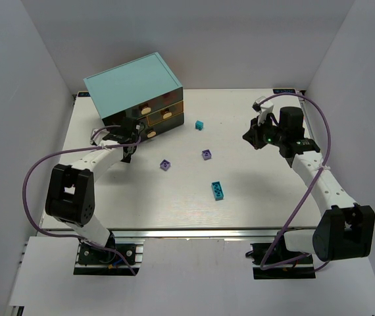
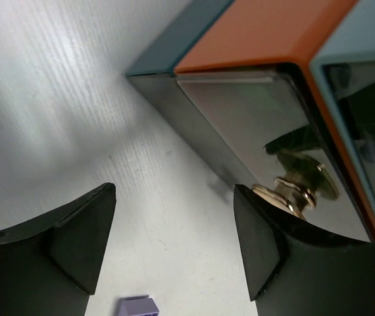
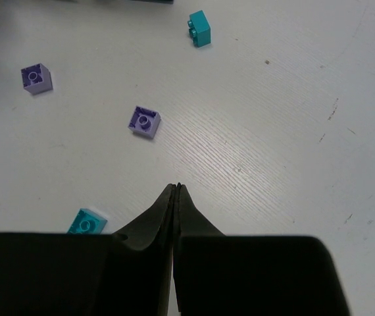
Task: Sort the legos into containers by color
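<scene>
The light-teal cabinet (image 1: 135,84) stands at the back left, its brownish drawers (image 1: 166,113) facing the table. My left gripper (image 1: 129,136) is at the lowest left drawer (image 2: 247,125) and stands open (image 2: 174,230) with only bare table between its fingers. The cream knob (image 2: 298,187) lies just outside the right finger (image 2: 266,243). A purple lego (image 2: 137,307) lies below the jaws. On the table lie two cyan legos (image 1: 199,124) (image 1: 218,190) and two purple ones (image 1: 206,154) (image 1: 166,165). My right gripper (image 1: 256,135) hovers shut (image 3: 177,187) with nothing in it.
White walls close in the table on the left, back and right. In the right wrist view the cyan legos (image 3: 200,28) (image 3: 87,222) and purple legos (image 3: 145,122) (image 3: 37,78) lie ahead and to the left of the fingers.
</scene>
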`<act>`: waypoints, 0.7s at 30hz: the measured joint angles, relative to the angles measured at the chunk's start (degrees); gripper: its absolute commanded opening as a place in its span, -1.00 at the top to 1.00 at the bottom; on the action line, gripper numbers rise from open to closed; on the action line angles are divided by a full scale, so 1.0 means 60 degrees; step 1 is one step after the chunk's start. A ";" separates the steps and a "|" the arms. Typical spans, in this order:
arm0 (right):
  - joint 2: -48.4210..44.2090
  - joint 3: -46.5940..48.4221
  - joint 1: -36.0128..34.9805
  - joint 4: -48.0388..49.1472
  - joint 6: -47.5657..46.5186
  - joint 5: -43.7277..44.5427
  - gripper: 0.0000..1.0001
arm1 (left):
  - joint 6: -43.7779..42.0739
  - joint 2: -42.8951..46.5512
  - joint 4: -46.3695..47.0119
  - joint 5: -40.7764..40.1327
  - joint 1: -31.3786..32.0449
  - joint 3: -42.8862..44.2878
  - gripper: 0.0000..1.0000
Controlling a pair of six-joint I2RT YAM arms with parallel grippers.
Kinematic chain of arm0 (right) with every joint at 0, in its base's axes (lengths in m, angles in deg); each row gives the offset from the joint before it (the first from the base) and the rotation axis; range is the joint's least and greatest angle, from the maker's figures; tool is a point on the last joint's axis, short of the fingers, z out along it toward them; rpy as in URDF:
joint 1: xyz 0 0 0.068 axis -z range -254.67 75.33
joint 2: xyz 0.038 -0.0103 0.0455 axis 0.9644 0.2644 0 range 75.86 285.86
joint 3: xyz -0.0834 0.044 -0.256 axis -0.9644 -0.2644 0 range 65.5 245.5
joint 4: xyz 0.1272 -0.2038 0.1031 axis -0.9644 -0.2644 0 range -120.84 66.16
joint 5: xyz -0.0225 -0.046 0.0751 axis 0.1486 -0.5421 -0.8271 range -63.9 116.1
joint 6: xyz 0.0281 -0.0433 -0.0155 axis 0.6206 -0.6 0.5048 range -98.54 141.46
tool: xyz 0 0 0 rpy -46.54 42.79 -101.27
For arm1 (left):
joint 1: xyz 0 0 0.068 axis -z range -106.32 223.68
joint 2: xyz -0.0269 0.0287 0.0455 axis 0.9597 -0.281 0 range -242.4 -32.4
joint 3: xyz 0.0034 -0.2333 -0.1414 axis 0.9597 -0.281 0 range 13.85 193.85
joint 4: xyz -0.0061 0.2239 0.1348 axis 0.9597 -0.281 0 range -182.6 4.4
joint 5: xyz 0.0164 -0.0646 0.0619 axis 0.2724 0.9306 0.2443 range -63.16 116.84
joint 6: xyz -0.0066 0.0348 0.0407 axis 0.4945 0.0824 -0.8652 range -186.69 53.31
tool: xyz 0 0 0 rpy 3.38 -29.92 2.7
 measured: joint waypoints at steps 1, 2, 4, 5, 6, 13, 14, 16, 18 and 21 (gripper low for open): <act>0.0000 0.0000 0.0000 0.0000 0.0000 -0.0004 1.00 | -0.0047 0.0000 0.0073 0.0018 0.0000 0.0000 -0.66; 0.0000 -0.0004 -0.0004 0.0000 0.0000 -0.0004 1.00 | -0.0098 0.0000 0.0178 0.0047 0.0004 0.0000 -0.68; 0.0000 -0.0004 0.0000 0.0000 -0.0015 -0.0007 1.00 | -0.0189 0.0000 0.0328 0.0113 0.0004 0.0000 -0.73; -0.0004 -0.0004 0.0000 0.0000 -0.0029 -0.0007 1.00 | -0.0215 0.0000 0.0375 0.0138 0.0004 0.0000 -0.75; -0.0004 -0.0004 0.0000 -0.0004 -0.0036 -0.0007 1.00 | -0.0259 0.0000 0.0426 0.0171 0.0007 0.0000 -0.76; -0.0004 -0.0007 0.0018 -0.0124 -0.0455 -0.0390 0.86 | -0.0623 0.0007 0.0758 0.0433 0.0007 0.0000 -0.64; -0.0004 -0.0007 0.0029 -0.0200 -0.0550 -0.0554 0.61 | -0.0707 0.0029 0.0841 0.0503 0.0007 -0.0004 -0.57; -0.0007 -0.0011 0.0036 -0.0280 -0.0714 -0.0823 -0.09 | -0.0914 0.0142 0.1086 0.0707 0.0011 -0.0102 -0.14; -0.0004 -0.0011 0.0036 -0.0404 -0.0929 -0.1184 -0.42 | -0.1137 0.0426 0.1333 0.0991 0.0011 -0.0375 0.21; 0.0168 0.0026 -0.0004 -0.0696 -0.1337 -0.2047 -0.70 | -0.1639 0.1122 0.1570 0.1636 0.0015 -0.0987 0.57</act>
